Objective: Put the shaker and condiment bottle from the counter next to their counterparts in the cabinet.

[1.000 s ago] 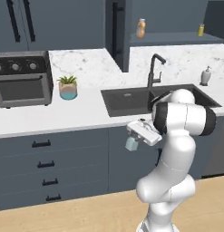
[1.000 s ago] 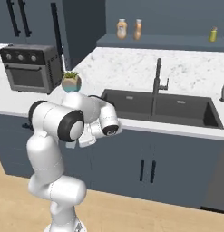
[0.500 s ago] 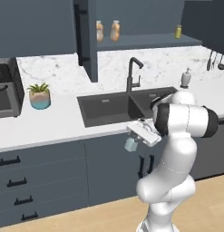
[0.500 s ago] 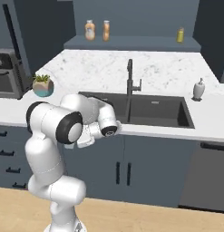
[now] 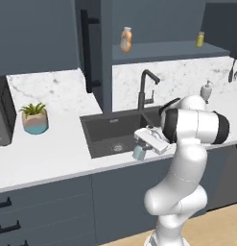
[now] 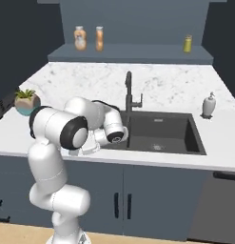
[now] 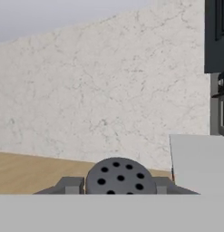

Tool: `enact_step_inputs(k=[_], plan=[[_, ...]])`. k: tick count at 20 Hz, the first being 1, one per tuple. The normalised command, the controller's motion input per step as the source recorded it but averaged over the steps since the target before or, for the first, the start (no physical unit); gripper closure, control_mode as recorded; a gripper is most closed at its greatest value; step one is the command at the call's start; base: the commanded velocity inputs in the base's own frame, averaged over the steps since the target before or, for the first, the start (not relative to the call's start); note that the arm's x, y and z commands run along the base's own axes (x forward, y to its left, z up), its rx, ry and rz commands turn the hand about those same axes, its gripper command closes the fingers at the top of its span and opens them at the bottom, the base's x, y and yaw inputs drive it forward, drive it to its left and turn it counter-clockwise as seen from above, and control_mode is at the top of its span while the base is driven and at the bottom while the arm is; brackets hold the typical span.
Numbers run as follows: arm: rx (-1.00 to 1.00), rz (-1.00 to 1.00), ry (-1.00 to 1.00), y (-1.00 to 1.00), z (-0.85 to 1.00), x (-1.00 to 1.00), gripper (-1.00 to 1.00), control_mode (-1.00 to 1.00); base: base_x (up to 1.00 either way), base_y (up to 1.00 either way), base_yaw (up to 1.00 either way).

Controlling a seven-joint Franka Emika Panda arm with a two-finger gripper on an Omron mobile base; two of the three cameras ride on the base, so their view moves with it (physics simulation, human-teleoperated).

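My gripper (image 5: 140, 147) hangs over the counter's (image 5: 53, 153) front edge by the sink and is shut on the shaker (image 5: 138, 153), a small blue-grey one. The hand view looks down on the shaker's dark holed cap (image 7: 120, 176), with the gripper (image 7: 117, 186) clamped on it from both sides. On the cabinet (image 6: 133, 53) shelf two orange bottles stand side by side (image 6: 80, 38) (image 6: 99, 38); I cannot tell which one is the condiment bottle. A yellow-green shaker (image 6: 188, 44) stands at the shelf's right end.
The cabinet door with its black bar handle (image 5: 85, 48) stands open to the left of the shelf. Below are a dark sink (image 6: 159, 133) with a black faucet (image 6: 130, 93), a soap dispenser (image 6: 209, 105) and a potted plant (image 5: 34, 118).
The base has driven to the right, so the whole scene has slid left and the open cabinet shelf is now ahead. The arm keeps the same pose with the shaker in its grip.
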Motion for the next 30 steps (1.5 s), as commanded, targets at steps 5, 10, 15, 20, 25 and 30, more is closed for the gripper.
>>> enact_step_inputs(k=[5, 10, 15, 20, 25, 30], plan=[[0.00, 0.00, 0.00, 0.00, 0.00, 0.00, 1.00, 1.00, 0.61, -0.55, -0.01], [0.00, 0.00, 0.00, 0.00, 0.00, 0.00, 1.00, 1.00, 0.16, -0.60, -0.11], [0.00, 0.00, 0.00, 0.00, 0.00, 0.00, 1.00, 1.00, 0.19, -0.18, -0.13], [0.00, 0.00, 0.00, 0.00, 0.00, 0.00, 1.00, 1.00, 0.85, -0.09, -0.18], [0.00, 0.00, 0.00, 0.00, 0.00, 0.00, 1.00, 1.00, 0.19, -0.42, -0.02], [0.00, 0.00, 0.00, 0.00, 0.00, 0.00, 1.00, 1.00, 0.00, -0.72, 0.06]])
